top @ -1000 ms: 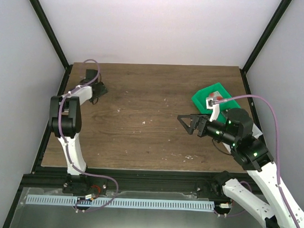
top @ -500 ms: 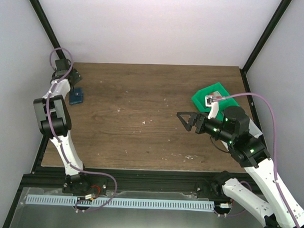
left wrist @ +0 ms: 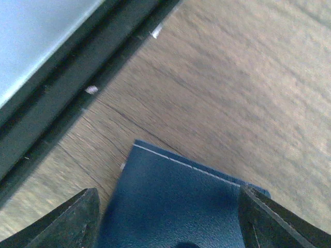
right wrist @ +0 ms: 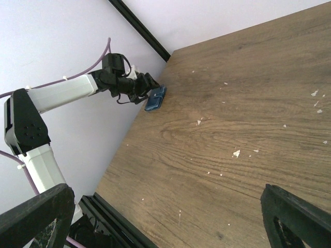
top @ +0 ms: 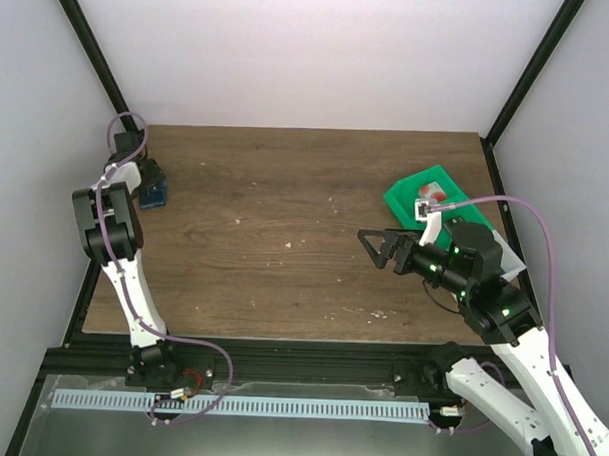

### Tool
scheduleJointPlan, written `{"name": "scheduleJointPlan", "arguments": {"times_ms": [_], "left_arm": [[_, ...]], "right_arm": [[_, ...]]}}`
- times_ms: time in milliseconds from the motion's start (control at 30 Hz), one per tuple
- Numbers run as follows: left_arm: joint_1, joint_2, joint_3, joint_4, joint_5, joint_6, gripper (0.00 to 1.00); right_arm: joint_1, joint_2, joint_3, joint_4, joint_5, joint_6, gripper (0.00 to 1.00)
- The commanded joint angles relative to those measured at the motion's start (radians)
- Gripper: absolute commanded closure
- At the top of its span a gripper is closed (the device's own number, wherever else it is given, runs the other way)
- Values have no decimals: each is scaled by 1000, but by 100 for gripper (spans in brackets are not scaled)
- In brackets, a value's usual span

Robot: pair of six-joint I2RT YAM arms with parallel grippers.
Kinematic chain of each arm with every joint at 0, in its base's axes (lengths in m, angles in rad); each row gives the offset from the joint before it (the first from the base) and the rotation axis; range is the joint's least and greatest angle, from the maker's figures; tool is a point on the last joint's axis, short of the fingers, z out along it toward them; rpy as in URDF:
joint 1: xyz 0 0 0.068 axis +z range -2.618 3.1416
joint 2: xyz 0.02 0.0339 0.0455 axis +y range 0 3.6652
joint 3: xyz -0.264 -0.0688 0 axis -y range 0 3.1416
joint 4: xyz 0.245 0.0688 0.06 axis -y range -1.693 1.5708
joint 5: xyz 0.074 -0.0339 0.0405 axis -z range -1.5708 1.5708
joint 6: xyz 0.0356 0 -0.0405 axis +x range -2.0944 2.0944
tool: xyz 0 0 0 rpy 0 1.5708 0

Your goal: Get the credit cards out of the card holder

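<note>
Poised with left gripper (left wrist: 166,194) spread astride the card holder (top: 155,193), right gripper (top: 371,248) agape over the tabletop (top: 286,187); lower squarely before closing.

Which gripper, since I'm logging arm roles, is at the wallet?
The left gripper: its open fingers flank the navy wallet at the far left edge of the table. The right gripper hangs open, far from it.

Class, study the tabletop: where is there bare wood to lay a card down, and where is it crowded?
Bare: the middle of the table, between the card holder and the open right gripper. Crowded: the far left edge, where the left gripper straddles the card holder, and the right side around the green bin.
</note>
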Motion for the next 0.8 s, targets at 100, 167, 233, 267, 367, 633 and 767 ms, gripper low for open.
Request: {"name": "scheduleJointPlan", "arguments": {"times_ms": [100,167,233,267,367,633,767], "left_arm": [[-6,52,6,-53,137,12,32],[-23,49,-15,-57,169,26,34],[-51,38,-39,-66,171,50,35],[-67,29,-53,-65,172,59,35],[-105,-3,-101,-51,200,74,37],[-212,-88,-223,-45,303,89,52],[-278,-122,-291,-29,315,97,53]], "right_arm": [[10,-35,-8,9,28,-9,0],[10,-43,-20,18,31,-10,0],[10,-45,-33,26,30,-10,0],[10,-48,-42,31,30,-9,0],[10,-56,-66,38,36,-12,0],[10,-61,-89,51,33,-22,0],[10,-63,-96,42,33,-23,1]]}}
